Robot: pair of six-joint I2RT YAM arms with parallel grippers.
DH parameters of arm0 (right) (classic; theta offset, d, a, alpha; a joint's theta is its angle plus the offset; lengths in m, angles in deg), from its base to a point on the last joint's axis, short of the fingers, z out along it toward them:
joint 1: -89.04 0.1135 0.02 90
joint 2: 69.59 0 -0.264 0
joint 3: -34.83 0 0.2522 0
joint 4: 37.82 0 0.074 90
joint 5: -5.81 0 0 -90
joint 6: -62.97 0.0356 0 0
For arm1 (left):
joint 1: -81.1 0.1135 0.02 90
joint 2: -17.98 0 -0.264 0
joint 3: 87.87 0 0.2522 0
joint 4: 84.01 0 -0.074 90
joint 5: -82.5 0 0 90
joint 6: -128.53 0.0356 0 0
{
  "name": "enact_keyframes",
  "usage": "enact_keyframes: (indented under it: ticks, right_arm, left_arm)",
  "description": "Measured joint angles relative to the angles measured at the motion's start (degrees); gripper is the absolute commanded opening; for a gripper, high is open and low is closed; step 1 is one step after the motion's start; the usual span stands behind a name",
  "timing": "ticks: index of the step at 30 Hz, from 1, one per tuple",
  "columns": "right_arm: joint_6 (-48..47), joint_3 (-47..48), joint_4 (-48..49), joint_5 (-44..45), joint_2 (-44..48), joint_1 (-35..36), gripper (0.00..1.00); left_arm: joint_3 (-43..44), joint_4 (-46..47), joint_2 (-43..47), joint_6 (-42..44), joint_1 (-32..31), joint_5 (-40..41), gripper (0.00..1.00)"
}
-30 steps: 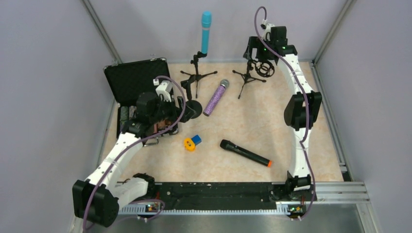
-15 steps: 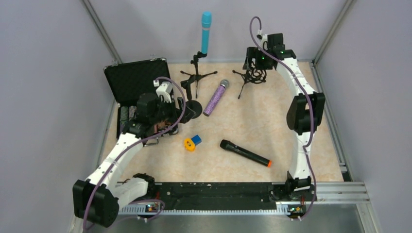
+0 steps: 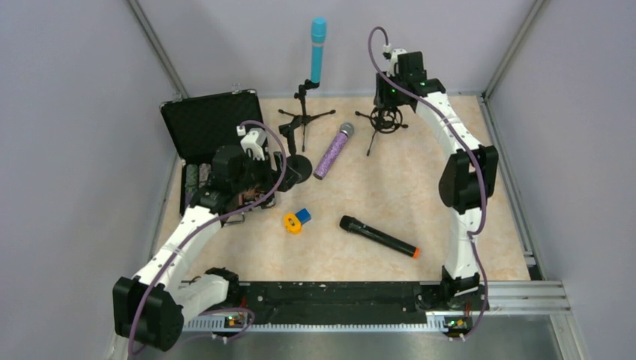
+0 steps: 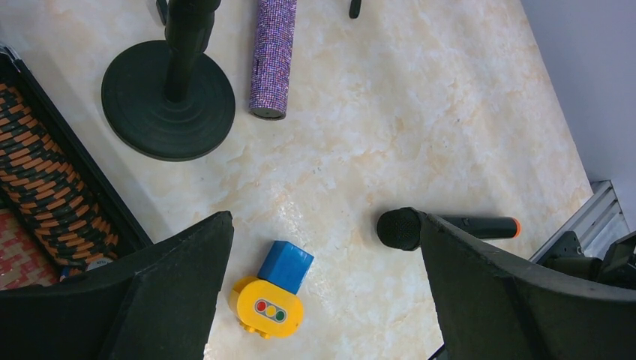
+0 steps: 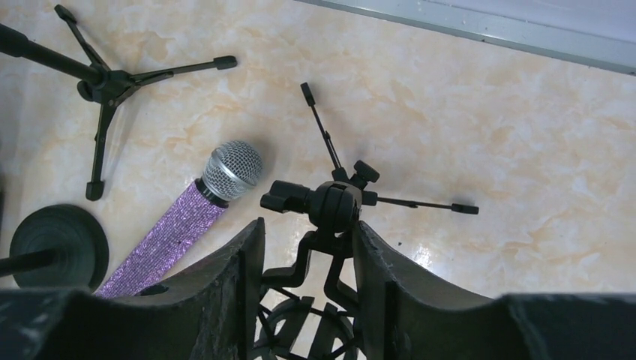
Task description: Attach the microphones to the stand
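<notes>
Black tripod stand is now between the closing jaws of the right claw.

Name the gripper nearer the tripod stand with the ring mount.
Right. The right gripper sits around the mount of the tripod stand; the left gripper hangs far off, over the yellow-and-blue toy.

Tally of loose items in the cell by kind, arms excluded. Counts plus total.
Microphones: 3 (light-blue mic, purple mic, black mic)
Mic stands: 3 (blue-mic tripod, shock-mount tripod, round-base stand)
Carry case: 1
Toy block: 1
Total: 8
</notes>
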Motion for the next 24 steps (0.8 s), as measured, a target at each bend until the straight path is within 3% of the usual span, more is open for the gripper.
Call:
enact_keyframes:
  ticks: [8, 24]
  right_arm:
    - [-0.4, -3.0, 1.6, 1.9, 2.1, -0.3, 0.01]
    - [1.2, -12.7, -3.7, 3.9, 11.3, -0.3, 0.00]
  left_arm:
    - [-0.2, 0.0, 0.0, 0.0, 0.0, 0.0, 0.99]
    - [-0.3, 0.8, 0.0, -0.9, -0.2, -1.2, 0.99]
